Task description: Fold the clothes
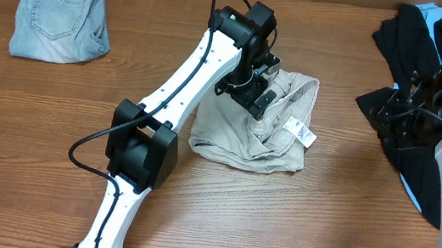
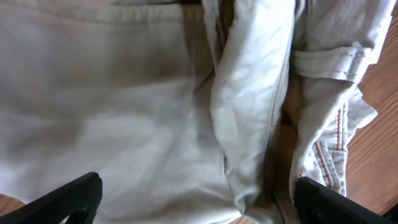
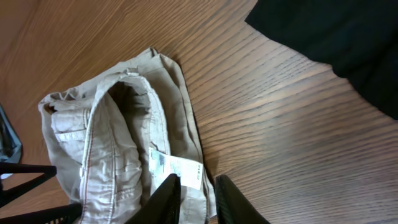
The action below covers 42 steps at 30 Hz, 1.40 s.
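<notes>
The beige shorts lie bunched in the middle of the table, and their white tag shows at the right edge. My left gripper is low over the shorts' upper part. In the left wrist view its jaws are wide open with beige cloth between and under them, not pinched. My right gripper hangs over the black garments, apart from the shorts. In the right wrist view its fingers are nearly together and empty, and the shorts and tag lie far below.
Light-blue denim shorts lie folded at the back left. Black garments with light-blue trim are piled at the right and also show in the right wrist view. Bare wood table surrounds the shorts.
</notes>
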Each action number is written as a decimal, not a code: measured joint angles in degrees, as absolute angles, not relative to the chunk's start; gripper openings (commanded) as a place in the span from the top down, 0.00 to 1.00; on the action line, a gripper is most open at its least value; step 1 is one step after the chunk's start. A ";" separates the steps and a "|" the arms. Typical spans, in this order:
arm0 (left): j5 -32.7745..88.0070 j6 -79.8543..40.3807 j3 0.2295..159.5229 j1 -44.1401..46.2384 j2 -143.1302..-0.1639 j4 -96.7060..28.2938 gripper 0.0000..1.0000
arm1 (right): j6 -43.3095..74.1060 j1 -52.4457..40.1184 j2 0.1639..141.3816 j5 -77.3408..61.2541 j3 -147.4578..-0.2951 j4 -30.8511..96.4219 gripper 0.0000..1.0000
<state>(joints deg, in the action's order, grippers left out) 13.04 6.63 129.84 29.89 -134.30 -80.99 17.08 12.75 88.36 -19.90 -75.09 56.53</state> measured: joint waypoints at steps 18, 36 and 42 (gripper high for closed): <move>17.21 12.19 140.92 30.13 -134.17 -83.48 0.05 | 16.82 12.75 88.55 -17.54 -75.09 56.38 0.73; 14.31 15.51 120.55 39.33 -134.17 -65.89 0.96 | 16.80 12.75 88.60 -15.62 -75.09 56.27 0.69; 15.75 15.38 120.36 39.79 -134.17 -62.30 0.95 | 16.82 12.75 88.60 -15.64 -75.09 56.51 0.68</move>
